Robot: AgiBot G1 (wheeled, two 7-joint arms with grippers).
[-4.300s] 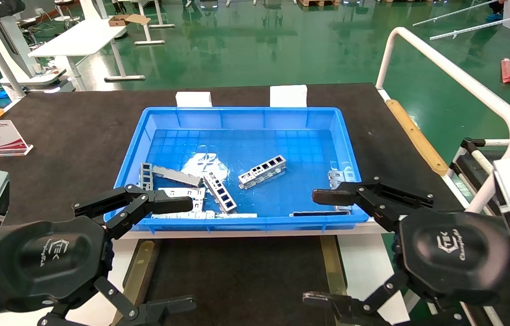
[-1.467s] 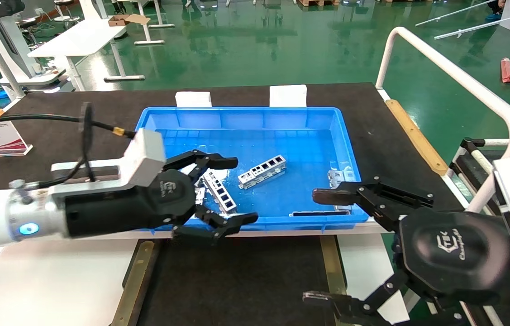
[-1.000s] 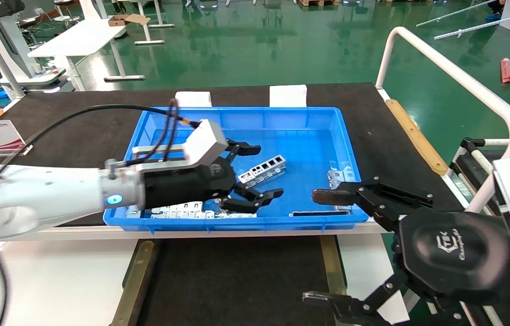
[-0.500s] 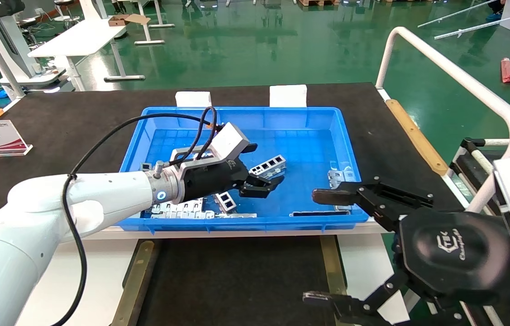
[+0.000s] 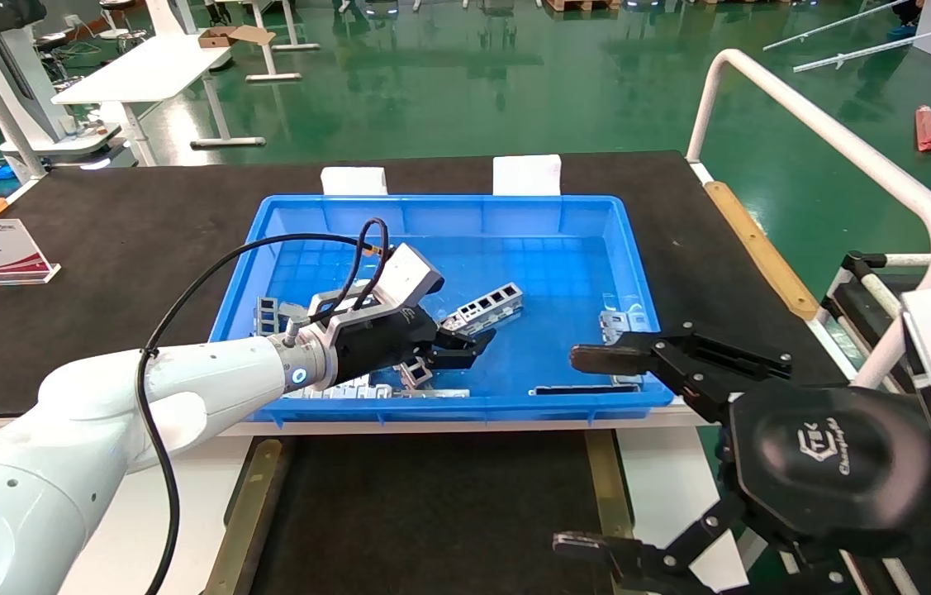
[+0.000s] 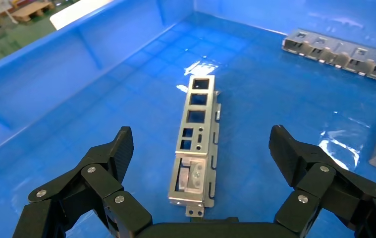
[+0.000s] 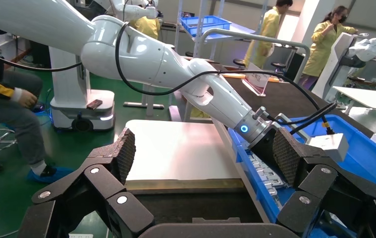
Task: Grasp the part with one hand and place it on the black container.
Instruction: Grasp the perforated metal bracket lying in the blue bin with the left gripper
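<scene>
Left gripper [image 6: 198, 163] is hanging low inside the blue bin [image 5: 448, 211], jaws spread wide, gripping nothing. The part [image 6: 196, 144] is lying flat on the bin floor directly between its fingers [image 6: 116, 153], untouched. Right gripper [image 5: 597, 450] is sitting parked, spread open, beside the black container [image 5: 432, 512], near the bin's front edge.

Bin on the worktop, tray in front of it, both arms reaching in from the near side.

The bin [image 5: 634, 281] sits on the worktop [image 5: 102, 248]; the tray [image 5: 432, 504] lies before it, nearer the robot. In the bin, the part [image 5: 488, 307] lies near the middle, with other brackets [image 5: 333, 384] along the near left wall and one [image 5: 618, 324] by the right wall. The left gripper [image 5: 453, 340] is inside the bin, its spread fingers [image 6: 111, 158] either side of the part. The right gripper [image 5: 585, 450] hangs over the tray's right edge.
</scene>
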